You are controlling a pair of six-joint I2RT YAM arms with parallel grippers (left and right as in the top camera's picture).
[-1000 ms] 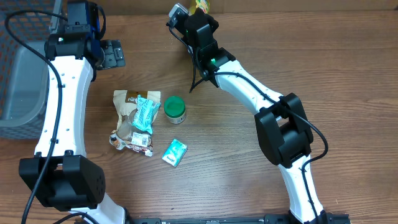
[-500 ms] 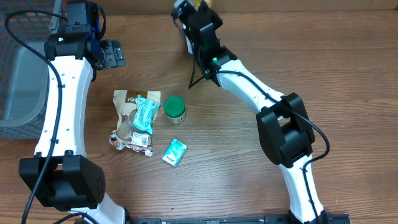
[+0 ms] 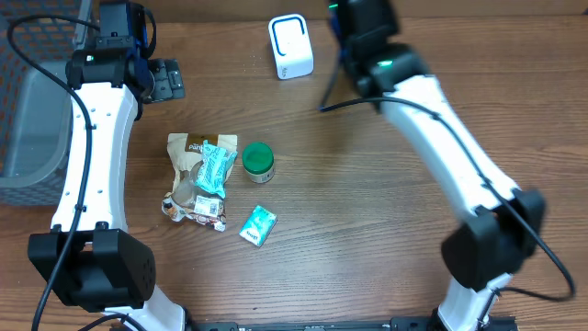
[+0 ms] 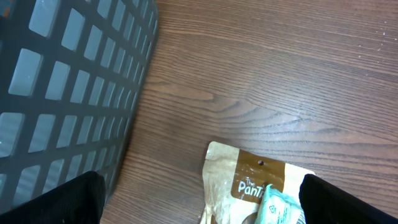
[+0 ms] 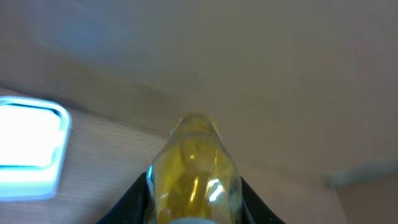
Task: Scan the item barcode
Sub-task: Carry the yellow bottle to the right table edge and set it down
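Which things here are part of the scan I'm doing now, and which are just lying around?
In the job: right gripper, shut on the yellow bottle; white scanner.

Lying about: brown pouch, teal wrapper on it, green-lidded jar, small teal packet, grey basket; left gripper, open and empty.

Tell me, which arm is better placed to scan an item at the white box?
Right. The right gripper is shut on a yellow bottle near the white scanner. The left gripper is open and empty, over by the basket.
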